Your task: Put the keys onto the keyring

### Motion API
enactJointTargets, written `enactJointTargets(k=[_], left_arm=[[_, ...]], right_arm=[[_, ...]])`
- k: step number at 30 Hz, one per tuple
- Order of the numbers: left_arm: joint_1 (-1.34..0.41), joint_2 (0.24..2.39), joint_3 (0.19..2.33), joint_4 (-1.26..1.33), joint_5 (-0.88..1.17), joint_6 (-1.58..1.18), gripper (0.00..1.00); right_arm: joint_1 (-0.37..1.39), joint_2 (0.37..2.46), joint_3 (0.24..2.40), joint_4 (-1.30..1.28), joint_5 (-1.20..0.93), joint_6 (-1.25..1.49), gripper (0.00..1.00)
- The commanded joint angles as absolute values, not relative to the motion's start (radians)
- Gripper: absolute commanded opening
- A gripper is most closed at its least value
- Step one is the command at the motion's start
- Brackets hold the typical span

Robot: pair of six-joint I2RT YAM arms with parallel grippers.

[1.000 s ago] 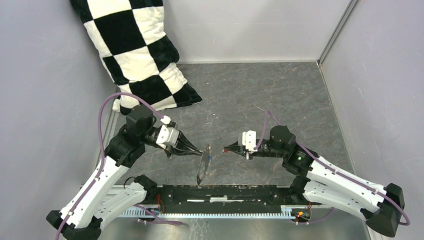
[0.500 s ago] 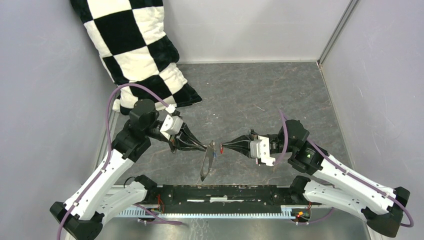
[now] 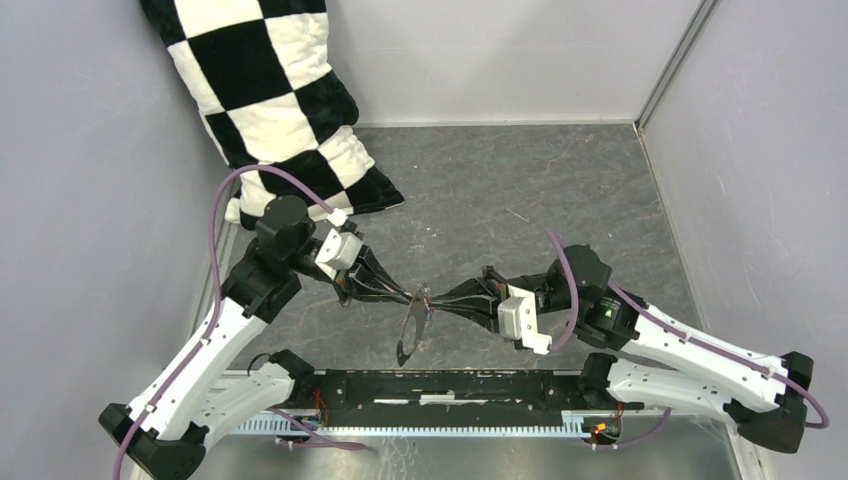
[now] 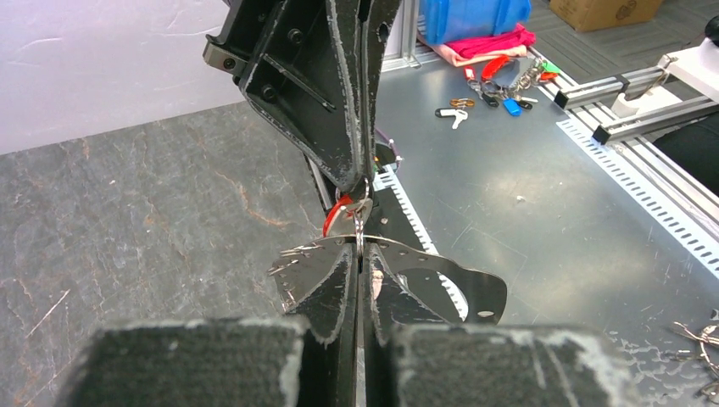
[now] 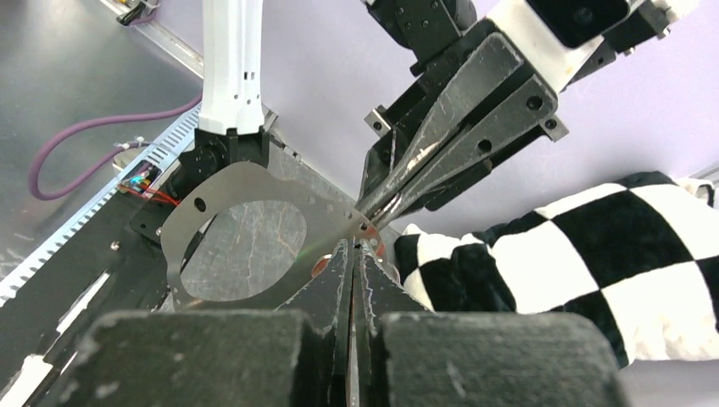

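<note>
My left gripper (image 3: 411,296) is shut on the top of the keyring (image 3: 405,340), a thin grey flat-band loop that hangs below it. In the left wrist view the band (image 4: 441,273) spreads either side of my shut fingertips (image 4: 359,254). My right gripper (image 3: 433,301) meets it tip to tip and is shut on the red-headed key (image 4: 337,214), held against the band's top edge. In the right wrist view my right gripper (image 5: 355,248) touches the band (image 5: 222,193), with red (image 5: 322,265) showing beside the tips. I cannot make out the blue-headed key.
A black-and-white checked pillow (image 3: 270,100) leans in the back left corner. Grey walls close in the slate floor (image 3: 520,190). The black base rail (image 3: 450,390) runs along the near edge. Loose key tags (image 4: 496,80) lie on the metal bench beyond.
My right gripper has moved left with the red key until its tips meet the left gripper at the keyring's top. The left gripper has barely shifted, still holding the loop.
</note>
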State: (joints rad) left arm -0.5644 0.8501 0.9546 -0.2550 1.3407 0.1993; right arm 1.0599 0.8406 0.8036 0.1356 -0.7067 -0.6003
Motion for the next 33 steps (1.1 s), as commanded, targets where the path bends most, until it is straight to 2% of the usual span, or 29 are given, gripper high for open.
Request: enactJointTargets(k=[1, 17, 33], left_arm=[[-0.566, 0.846, 1.010, -0.218, 1.384, 0.196, 0.02], [-0.566, 0.828, 1.019, -0.219, 1.391, 0.190, 0.02], [-0.566, 0.812, 1.011, -0.237, 1.396, 0.209, 0.02]], right_arm=[[1.108, 0.842, 0.830, 0.235, -0.630, -0.626, 0.01], [1.179, 0.868, 0.788, 0.305, -0.486, -0.605, 0.01], [1.182, 0.881, 0.797, 0.275, -0.472, -0.585, 0.01]])
